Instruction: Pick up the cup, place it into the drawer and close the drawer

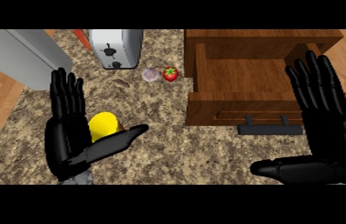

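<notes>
Closest to me, from the head view, are my two black hands. My left hand (71, 127) sits just left of the yellow cup (104, 125), with its fingers straight up and close together and its thumb sticking out under the cup. It is not holding the cup yet; I think the hand is set there so it can wrap around it. The cup stands on the speckled counter (175, 145), well to the left of the wooden drawer (243, 81). The drawer is pulled open, so there is room to drop the cup inside. Its dark handle (270, 129) hangs on the front side, toward me. My right hand (317, 104) is up in front of the drawer's right part, fingers straight and a little spread, holding nothing, just resting. Left of the drawer lie a small red strawberry (170, 73) and a pale garlic (151, 74). Farther left stands a silver toaster (116, 48).
</notes>
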`<action>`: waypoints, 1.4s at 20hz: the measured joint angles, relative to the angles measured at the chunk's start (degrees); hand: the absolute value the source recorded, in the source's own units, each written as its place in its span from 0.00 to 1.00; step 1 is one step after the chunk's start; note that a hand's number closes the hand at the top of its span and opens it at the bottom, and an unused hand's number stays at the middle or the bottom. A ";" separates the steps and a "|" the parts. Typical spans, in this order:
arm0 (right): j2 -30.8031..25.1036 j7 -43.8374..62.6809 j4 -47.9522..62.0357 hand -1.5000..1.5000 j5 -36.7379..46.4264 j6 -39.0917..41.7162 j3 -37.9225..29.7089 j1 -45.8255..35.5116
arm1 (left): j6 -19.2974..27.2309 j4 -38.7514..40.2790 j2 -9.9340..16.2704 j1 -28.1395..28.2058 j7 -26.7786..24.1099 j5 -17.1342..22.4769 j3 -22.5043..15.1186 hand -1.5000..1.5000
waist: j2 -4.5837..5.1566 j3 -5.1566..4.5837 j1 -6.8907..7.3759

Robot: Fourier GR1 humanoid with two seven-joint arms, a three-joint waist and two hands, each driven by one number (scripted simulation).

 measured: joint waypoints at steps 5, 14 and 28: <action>-0.03 -0.28 0.31 0.00 0.46 -0.21 -0.43 -0.61 | 0.00 2.05 0.26 1.57 -1.35 1.84 1.10 0.00 | 0.00 -0.01 0.02; -0.10 -1.03 1.05 0.00 -0.17 0.59 -1.02 -0.33 | -1.57 8.78 0.10 7.35 -10.83 7.51 4.25 0.00 | 0.02 -0.01 0.05; 0.47 1.49 -1.64 0.00 0.28 0.38 0.46 0.19 | -9.08 24.21 0.43 9.30 -25.34 15.66 10.56 0.00 | 0.02 0.00 0.01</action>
